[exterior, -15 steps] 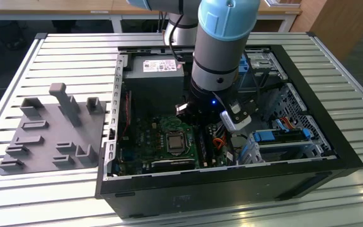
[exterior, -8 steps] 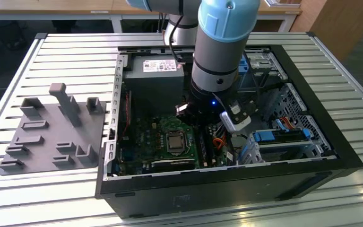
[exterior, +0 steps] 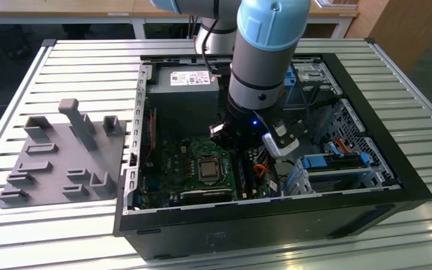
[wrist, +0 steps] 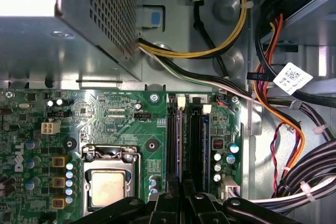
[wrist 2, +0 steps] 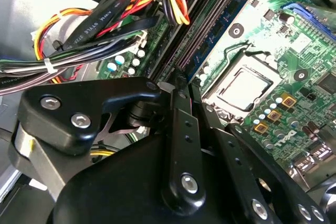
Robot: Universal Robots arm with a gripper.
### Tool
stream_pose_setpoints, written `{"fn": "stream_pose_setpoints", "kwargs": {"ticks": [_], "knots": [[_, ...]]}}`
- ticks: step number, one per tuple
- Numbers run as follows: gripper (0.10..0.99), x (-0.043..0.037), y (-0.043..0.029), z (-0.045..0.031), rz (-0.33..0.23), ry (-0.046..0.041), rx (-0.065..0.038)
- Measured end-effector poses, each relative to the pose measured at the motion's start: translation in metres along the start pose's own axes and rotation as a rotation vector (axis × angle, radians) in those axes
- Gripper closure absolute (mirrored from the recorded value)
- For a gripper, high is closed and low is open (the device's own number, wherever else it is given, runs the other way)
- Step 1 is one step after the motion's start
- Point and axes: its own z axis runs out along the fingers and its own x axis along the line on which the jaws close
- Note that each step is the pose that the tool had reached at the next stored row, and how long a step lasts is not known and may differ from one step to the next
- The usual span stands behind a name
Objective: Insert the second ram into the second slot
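A robot arm reaches down into an open computer case lying on a slatted table. Its gripper sits low over the memory slots, just to the exterior view's right of the processor socket. In both wrist views the fingers are drawn close together with nothing between them, just above the memory slots beside the socket. A ram stick lies in line with its slot, so the placing looks largely done. Whether it is pushed fully home cannot be told, and the white latch at the far end gives no clear sign. A grey holder tray stands outside the case on the exterior view's left.
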Motion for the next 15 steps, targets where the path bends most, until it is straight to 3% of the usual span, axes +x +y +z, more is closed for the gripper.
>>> {"fn": "stream_pose_setpoints", "kwargs": {"ticks": [15], "knots": [[0.949,-0.0029,-0.0013,0.0016,0.0,0.0048,0.0]]}}
